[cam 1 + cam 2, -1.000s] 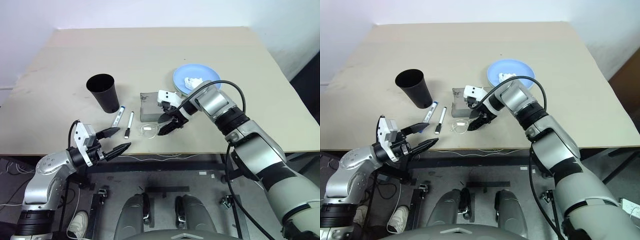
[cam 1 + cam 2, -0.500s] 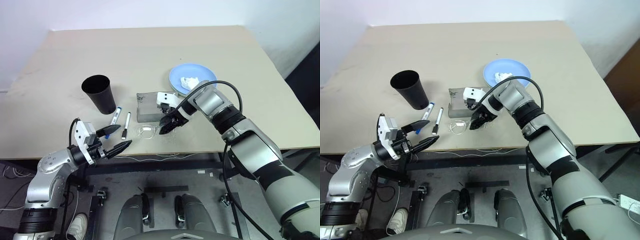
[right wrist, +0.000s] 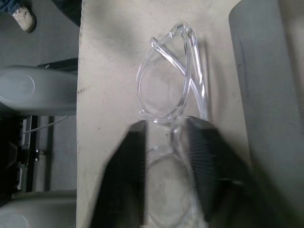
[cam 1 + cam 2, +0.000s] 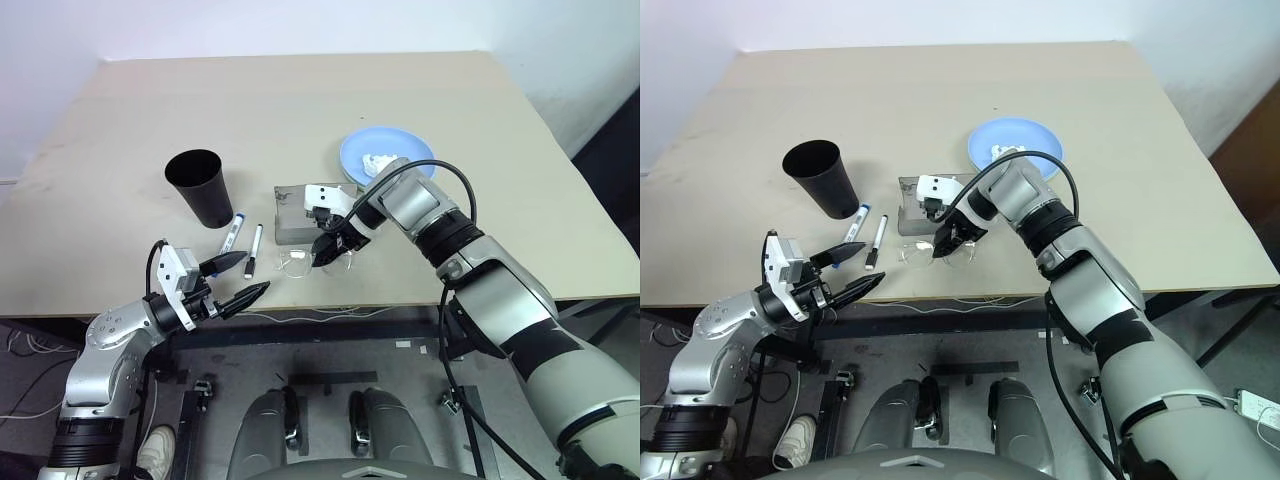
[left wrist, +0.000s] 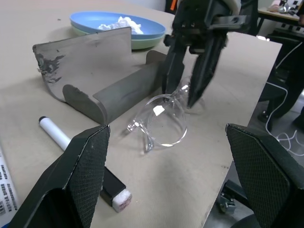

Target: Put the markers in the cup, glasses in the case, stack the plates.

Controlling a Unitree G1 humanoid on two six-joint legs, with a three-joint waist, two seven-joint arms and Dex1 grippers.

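The clear glasses lie folded on the table by its front edge, just in front of the grey case, which stands open with its lid up. My right gripper points down over them, closing around the glasses at their middle. The blue-capped marker and the black-capped marker lie side by side between the case and the black cup, which stands upright. The blue plate rests on the green plate. My left gripper hangs open at the table's front edge, holding nothing.
A white crumpled wad lies in the blue plate. The table's front edge runs close below the glasses and the markers. Bare tabletop stretches behind the cup and the case.
The right gripper's fingers have come closer together around the glasses but are not yet shut on them. The left arm has stayed where it was.
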